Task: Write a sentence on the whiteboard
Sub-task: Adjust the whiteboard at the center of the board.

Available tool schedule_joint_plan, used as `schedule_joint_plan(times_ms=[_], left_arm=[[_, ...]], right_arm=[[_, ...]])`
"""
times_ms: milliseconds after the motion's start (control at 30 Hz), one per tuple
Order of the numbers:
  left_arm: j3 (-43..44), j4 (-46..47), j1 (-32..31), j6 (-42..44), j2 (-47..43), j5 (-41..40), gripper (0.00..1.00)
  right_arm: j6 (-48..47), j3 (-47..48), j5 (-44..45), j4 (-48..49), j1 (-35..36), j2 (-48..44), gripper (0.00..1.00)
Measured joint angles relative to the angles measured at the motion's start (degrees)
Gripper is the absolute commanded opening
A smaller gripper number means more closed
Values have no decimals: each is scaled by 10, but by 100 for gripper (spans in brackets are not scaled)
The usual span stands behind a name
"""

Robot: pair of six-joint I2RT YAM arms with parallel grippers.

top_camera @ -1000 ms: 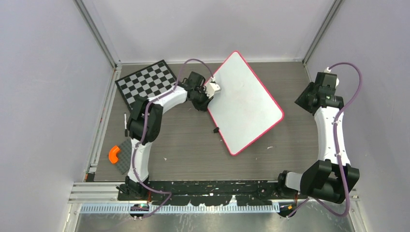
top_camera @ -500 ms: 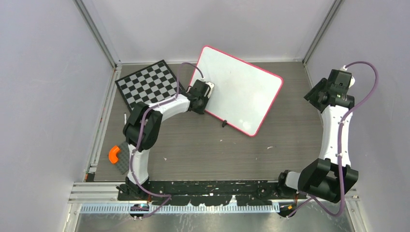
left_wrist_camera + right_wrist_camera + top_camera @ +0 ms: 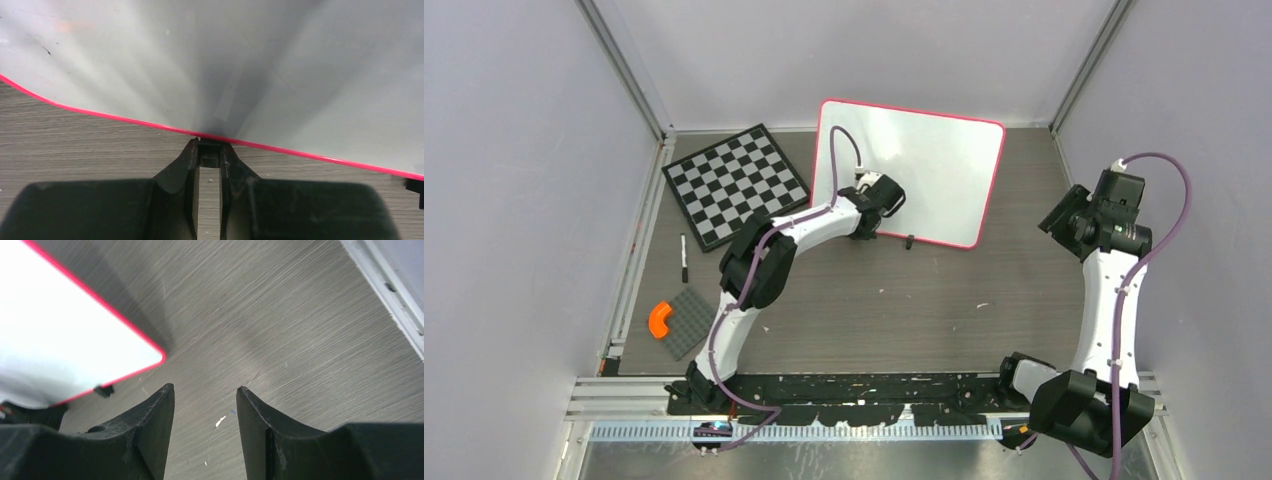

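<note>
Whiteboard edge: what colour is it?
Pink-red. The whiteboard edge shows best in the left wrist view.

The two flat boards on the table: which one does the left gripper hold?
The glossy white board with the thin pink-red frame: the left gripper is shut on its near edge. The black-and-white checkered chessboard lies apart from it, untouched.

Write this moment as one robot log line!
left jaws: shut on whiteboard, near edge | right jaws: open, empty, above table | whiteboard: no writing visible | marker: on table near chessboard
</note>
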Motion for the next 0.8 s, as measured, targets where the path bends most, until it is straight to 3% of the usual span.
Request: schedule_joint_plan(times_ms=[200,367,433,600,800], left_arm=[[14,-3,-5,-35,7,20,33],[11,15,-5,-36,5,64,58],[-2,35,-6,-31,-1,91,62],[-76,80,-16,-6,-53,151,99],[-184,93,-19,37,-207,181,100]], right_arm=[[-47,-7,-73,-26,0,-12,64],[-94,-22,-112,-40,0,-12,67],[-106,-35,-123,-38,6,-13,67],[-112,-89,-99,-7,85,-29,62],[-85,-146,3,68,271,-38,54]])
